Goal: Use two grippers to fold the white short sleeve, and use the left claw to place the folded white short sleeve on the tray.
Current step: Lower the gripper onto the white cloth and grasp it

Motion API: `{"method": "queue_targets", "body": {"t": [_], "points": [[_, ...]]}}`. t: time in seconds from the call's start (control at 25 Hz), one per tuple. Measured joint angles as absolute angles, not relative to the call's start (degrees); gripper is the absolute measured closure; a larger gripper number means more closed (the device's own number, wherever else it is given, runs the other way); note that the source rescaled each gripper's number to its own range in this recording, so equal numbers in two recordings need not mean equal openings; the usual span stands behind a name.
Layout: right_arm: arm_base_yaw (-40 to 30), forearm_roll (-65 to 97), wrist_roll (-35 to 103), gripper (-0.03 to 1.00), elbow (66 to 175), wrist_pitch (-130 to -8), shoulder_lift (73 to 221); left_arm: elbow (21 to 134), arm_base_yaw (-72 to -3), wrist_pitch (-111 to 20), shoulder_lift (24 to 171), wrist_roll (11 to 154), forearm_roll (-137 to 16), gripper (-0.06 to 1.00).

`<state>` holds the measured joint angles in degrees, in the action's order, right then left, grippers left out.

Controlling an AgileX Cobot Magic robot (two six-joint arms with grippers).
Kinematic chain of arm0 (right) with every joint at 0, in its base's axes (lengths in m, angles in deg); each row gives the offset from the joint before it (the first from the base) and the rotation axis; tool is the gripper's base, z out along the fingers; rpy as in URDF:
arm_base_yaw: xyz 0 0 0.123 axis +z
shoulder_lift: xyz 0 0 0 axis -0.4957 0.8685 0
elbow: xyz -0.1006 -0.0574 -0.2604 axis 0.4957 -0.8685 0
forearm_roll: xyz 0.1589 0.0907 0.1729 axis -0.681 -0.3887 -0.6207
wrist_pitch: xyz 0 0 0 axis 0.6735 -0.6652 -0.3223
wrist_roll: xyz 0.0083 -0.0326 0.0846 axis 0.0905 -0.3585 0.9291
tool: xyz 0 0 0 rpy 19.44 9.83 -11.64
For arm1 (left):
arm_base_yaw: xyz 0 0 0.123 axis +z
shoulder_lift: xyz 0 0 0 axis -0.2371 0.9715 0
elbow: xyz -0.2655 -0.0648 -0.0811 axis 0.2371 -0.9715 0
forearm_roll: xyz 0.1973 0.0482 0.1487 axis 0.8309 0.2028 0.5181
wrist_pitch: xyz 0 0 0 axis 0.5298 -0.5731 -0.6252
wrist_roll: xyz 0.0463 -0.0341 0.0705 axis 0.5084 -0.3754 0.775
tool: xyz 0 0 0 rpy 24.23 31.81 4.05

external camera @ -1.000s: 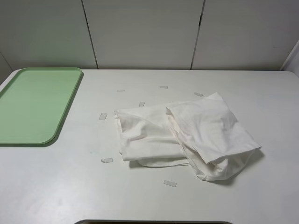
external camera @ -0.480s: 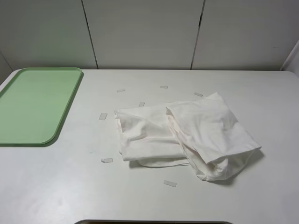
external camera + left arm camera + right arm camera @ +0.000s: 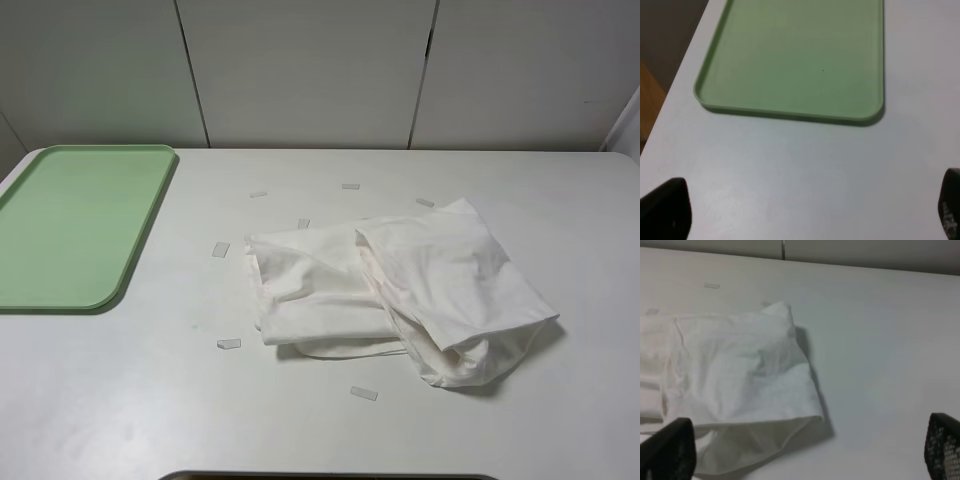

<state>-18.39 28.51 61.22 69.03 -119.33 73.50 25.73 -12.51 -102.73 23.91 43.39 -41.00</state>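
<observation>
The white short sleeve (image 3: 400,295) is seen lying crumpled on the white table (image 3: 150,410), right of the middle in the high view. It is bunched into two overlapping masses. A flatter, roughly folded part is spread toward the left, and a fuller, puffed part is laid over it toward the right, where a shadow is cast on the table at its near corner. A curved edge of cloth is shown peeking out beneath the near side; whether it is a hem or the neckline cannot be told from this view.

The tray (image 3: 70,225) is set at the far left of the table, well apart from the white short sleeve, with its long side running away from the camera. Small pale tape strips (image 3: 229,343) are scattered on the table around the garment: several beyond its far edge, one just beside its left edge, and two on the near side. Grey wall panels (image 3: 300,70) are seen behind the table.

The left tool (image 3: 807,210) is held released, with its black fingertips (image 3: 665,210) spread to the two edges of the left wrist view and only table surface between them. The tray's rounded corners and low rim are shown plainly just ahead of it.

The right tool (image 3: 805,450) is likewise spread wide and nothing is grasped by it. It is held over the table near the puffed end of the white short sleeve, which is seen ahead of it and toward one finger.
</observation>
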Motion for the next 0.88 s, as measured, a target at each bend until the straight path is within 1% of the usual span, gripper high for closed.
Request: {"method": "queue_targets", "body": {"t": [0.88], "points": [[-18.39,28.51,61.22,-0.03,69.03,-119.33,73.50,25.73,-12.51,-102.73,23.91,43.39,-41.00,-0.04]]}}
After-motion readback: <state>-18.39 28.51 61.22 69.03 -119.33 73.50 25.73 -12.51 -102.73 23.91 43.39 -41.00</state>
